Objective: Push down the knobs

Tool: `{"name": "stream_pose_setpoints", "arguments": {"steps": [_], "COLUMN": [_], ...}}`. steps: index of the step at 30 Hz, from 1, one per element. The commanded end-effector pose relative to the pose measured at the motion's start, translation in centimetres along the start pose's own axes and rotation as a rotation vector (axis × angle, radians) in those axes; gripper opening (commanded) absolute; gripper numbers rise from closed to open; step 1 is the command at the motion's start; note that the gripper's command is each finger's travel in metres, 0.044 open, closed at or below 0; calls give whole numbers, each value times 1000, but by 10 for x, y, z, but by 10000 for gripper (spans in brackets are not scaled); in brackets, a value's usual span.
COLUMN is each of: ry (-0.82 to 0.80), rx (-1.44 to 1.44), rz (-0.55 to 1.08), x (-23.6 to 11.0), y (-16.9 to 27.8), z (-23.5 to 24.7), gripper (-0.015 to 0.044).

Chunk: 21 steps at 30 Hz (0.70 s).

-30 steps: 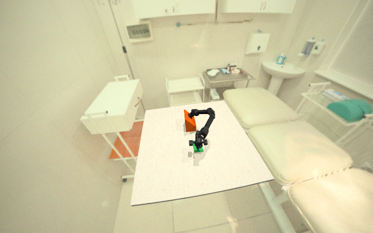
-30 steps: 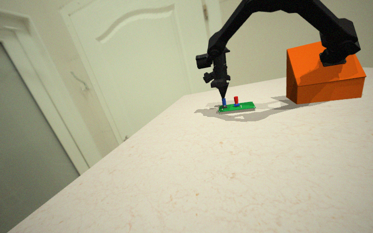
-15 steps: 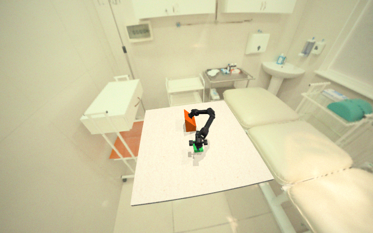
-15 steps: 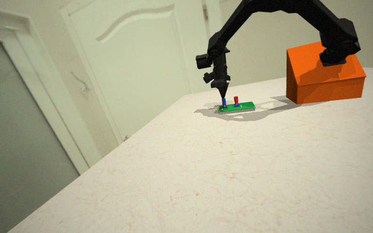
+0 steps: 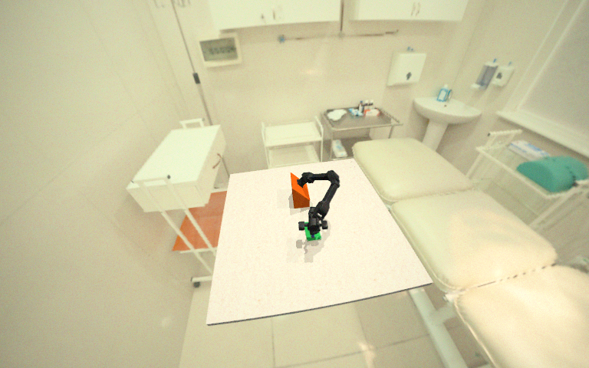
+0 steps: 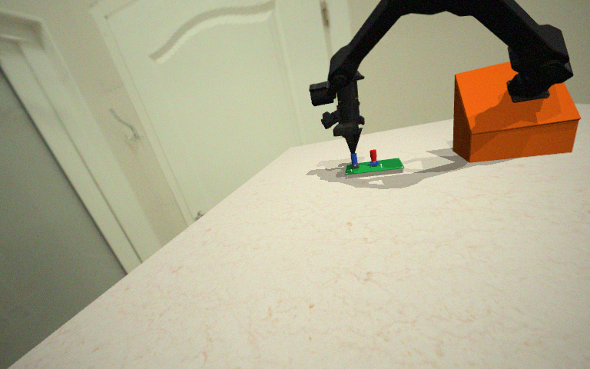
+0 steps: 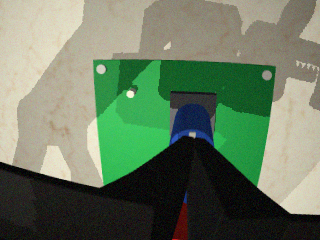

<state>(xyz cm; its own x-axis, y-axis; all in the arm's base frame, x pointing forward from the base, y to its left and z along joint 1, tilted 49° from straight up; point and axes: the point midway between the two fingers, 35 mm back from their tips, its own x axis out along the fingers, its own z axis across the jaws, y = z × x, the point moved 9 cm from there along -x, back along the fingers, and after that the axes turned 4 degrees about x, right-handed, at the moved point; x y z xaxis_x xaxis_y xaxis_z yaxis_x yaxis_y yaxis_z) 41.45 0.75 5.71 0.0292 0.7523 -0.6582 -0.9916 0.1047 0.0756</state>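
The green circuit board (image 5: 313, 238) (image 6: 393, 163) (image 7: 145, 150) stands on short legs. A blue knob (image 6: 354, 159) (image 7: 192, 120) stands upright over a dark grey potentiometer (image 6: 356, 166) (image 7: 193, 99) near the board's far end from the orange block. A red knob (image 6: 372, 155) (image 7: 181, 225) stands over a blue potentiometer (image 6: 374, 163); in the wrist view the fingers mostly hide it. My gripper (image 6: 353, 152) (image 7: 191, 148) is shut, with nothing between the fingers. Its tips are at the top of the blue knob. Whether the blue knob sits against its potentiometer cannot be told.
The orange wedge-shaped block (image 5: 299, 195) (image 6: 522, 139) carries the arm's base on the table (image 5: 260, 268) (image 6: 304, 260). A small white dot shows on the board left of the blue knob in the wrist view. The arm arches above the red knob.
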Motion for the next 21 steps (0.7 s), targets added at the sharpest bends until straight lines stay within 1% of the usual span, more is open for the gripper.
{"name": "stream_pose_setpoints", "arguments": {"steps": [1,21], "ry": [4,6], "rx": [-39,-39], "rz": [31,31], "x": [24,-8], "y": [-2,-4], "z": [4,4], "gripper": [0,0]}}
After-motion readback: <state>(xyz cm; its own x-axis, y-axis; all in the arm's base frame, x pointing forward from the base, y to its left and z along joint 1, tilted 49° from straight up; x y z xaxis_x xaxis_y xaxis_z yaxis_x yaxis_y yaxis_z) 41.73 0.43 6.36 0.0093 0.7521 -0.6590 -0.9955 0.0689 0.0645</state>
